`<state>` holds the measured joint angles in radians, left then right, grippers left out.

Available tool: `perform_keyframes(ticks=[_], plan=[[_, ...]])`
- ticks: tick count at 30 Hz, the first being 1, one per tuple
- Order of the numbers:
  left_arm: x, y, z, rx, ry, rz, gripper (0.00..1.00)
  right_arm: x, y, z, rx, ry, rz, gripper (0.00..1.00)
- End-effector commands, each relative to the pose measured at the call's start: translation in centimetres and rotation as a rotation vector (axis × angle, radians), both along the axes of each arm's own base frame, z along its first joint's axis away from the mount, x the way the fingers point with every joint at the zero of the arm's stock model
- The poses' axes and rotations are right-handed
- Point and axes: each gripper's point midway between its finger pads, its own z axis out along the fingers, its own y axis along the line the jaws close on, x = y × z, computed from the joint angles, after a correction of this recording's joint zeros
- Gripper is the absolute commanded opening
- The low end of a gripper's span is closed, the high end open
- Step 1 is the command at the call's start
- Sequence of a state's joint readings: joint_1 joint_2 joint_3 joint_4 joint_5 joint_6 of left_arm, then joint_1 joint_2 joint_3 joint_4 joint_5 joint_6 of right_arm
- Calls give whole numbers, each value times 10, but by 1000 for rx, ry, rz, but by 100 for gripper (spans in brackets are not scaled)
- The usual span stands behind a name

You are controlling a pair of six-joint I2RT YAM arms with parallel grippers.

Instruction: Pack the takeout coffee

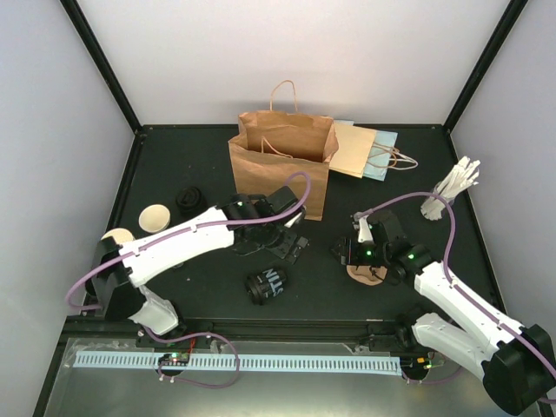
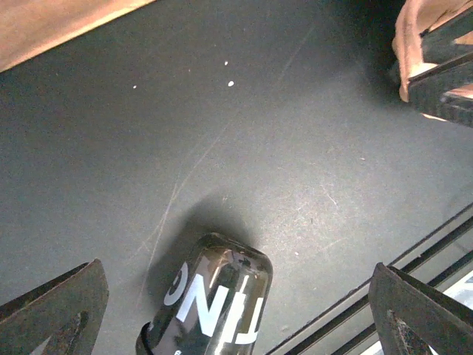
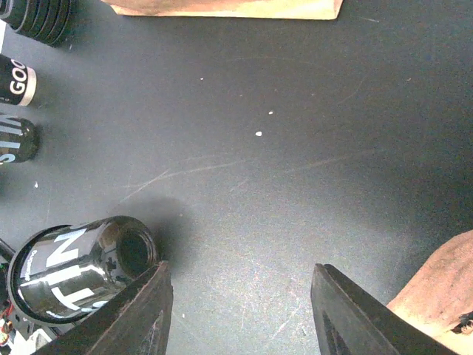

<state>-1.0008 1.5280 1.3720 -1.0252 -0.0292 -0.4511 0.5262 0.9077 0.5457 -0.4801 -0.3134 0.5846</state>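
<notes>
Left of centre in the overhead view, one paper cup (image 1: 155, 217) stands upright on the dark surface (image 1: 200, 291). A second paper cup (image 1: 117, 235) stands just beside it at lower left, partly hidden by the left arm. Both are unlidded, with cream mouths and black sleeves. A small stack of black lids (image 1: 189, 200) sits just above and to the right of them.

Nothing looks packed yet. Neither cup sits in the pulp carrier (image 1: 369, 276) at centre right, and the brown paper bag (image 1: 278, 178) at upper centre stands open, well apart from both cups. Lidding, seating in the carrier and bagging all appear to remain.

The left tool (image 2: 236, 268) is spread wide and empty above a glossy black cup (image 2: 214, 303) lying on its side, its white lettering and reflective skin plain to see. The right tool (image 3: 238, 270) is parted over bare surface and pinches nothing; the carrier's edge lies outside its right finger.

The surface is matte and lightly scratched. The bag is creased kraft paper with twisted-cord handles. The carrier is rough, fibrous moulded pulp.
</notes>
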Motion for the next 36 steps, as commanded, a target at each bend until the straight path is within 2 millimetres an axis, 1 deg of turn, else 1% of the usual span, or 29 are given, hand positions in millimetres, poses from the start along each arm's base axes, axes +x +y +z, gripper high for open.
perform_keyframes(ticks=[1, 6, 9, 12, 16, 18, 20, 23, 26, 30, 32, 33, 34, 36], plan=[[-2, 18, 21, -55, -19, 45, 99, 0, 6, 16, 10, -53, 59, 55], [-13, 60, 5, -61, -2, 147, 99, -2, 7, 18, 7, -78, 85, 56], [-21, 82, -1, -97, -9, 193, 99, -4, 12, 20, 28, -88, 121, 59], [-28, 97, -5, -152, -20, 236, 99, -5, 21, 25, 54, -100, 169, 62], [-29, 110, -14, -237, -29, 301, 99, -9, 33, 30, 55, -129, 235, 65], [-31, 117, -16, -275, -14, 338, 99, -11, 40, 35, 59, -158, 275, 68], [-31, 124, -20, -298, -2, 370, 99, -14, 48, 42, 64, -200, 323, 74], [-30, 129, -26, -340, 26, 400, 99, -13, 55, 54, 27, -281, 352, 89], [-34, 128, -37, -375, 71, 401, 97, -3, 55, 67, 20, -324, 319, 100], [-42, 118, -45, -432, 126, 368, 95, 13, 48, 82, -4, -376, 228, 100], [-50, 107, -48, -480, 171, 309, 93, 17, 46, 87, 3, -386, 197, 100], [-52, 101, -49, -505, 185, 283, 91, 15, 48, 86, 13, -376, 208, 100], [-55, 97, -52, -522, 207, 264, 90, 9, 53, 86, 19, -373, 259, 100], [-59, 92, -56, -554, 212, 234, 88, -7, 64, 81, 42, -316, 371, 100]])
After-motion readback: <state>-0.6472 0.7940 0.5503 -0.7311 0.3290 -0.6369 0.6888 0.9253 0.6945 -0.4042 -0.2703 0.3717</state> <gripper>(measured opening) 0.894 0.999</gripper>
